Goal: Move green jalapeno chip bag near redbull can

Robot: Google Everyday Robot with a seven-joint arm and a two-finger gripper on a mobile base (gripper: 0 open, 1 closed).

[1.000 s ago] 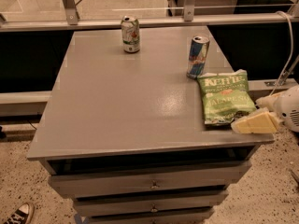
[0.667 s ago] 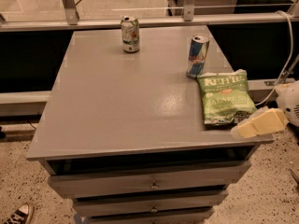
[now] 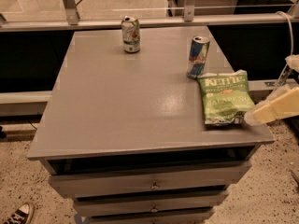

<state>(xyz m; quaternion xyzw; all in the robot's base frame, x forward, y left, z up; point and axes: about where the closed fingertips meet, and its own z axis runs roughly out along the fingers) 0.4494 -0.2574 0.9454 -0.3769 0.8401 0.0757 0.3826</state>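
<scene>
The green jalapeno chip bag (image 3: 225, 97) lies flat on the grey table (image 3: 131, 106) near its right front corner, white "KETTLE" lettering facing up. The redbull can (image 3: 197, 56), slim, blue and silver, stands upright just behind the bag's top left corner, a small gap between them. My gripper (image 3: 262, 115), cream-coloured, reaches in from the right edge of the view. Its tip is by the bag's right side, well above the table. It holds nothing that I can see.
A wider white-and-green can (image 3: 131, 34) stands upright at the back of the table, left of centre. Drawers (image 3: 152, 185) sit under the tabletop. A metal rail (image 3: 163, 20) runs behind the table. A shoe (image 3: 16, 213) is on the floor at lower left.
My gripper has risen higher above the table. The bag and both cans have stayed in place.
</scene>
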